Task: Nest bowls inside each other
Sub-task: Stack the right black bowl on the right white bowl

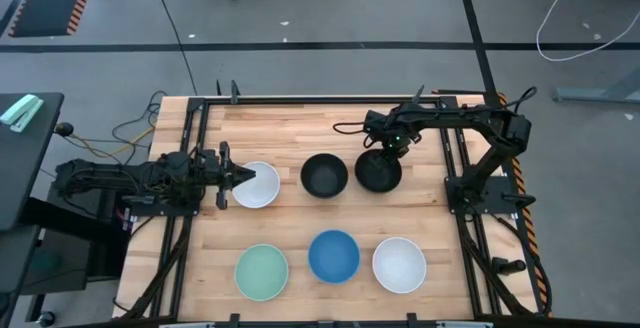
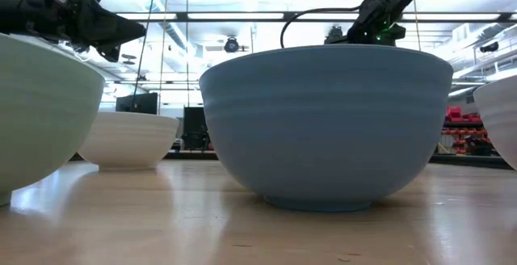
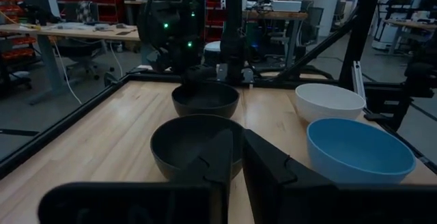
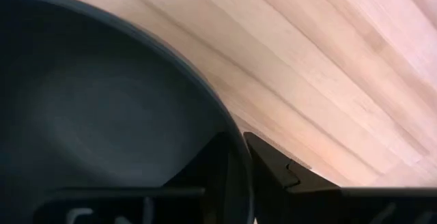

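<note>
Six bowls sit on their bases on the wooden table. The far row holds a white bowl (image 1: 258, 187) and two black bowls (image 1: 324, 176) (image 1: 378, 173). The near row holds a mint green bowl (image 1: 261, 271), a blue bowl (image 1: 333, 256) and a second white bowl (image 1: 399, 265). My right gripper (image 1: 385, 151) stands at the right black bowl's far rim, shut on it. My left gripper (image 1: 243, 176) hovers shut over the far white bowl's left rim, well above that bowl (image 2: 129, 140) in the low view. My right gripper (image 4: 235, 138) pinches the right black bowl's rim (image 4: 229, 125) on its far side, one finger (image 4: 212, 166) inside the bowl and one outside. The fingers come from above, pointing down. Whether the bowl's base still rests on the table, I cannot tell.
Black frame rails (image 1: 200, 138) run along the table's left and right sides, and cables lie at the far left corner. Bare wood (image 1: 290, 128) stretches between the far bowl row and the far edge. A workshop with shelves and desks shows beyond the table.
</note>
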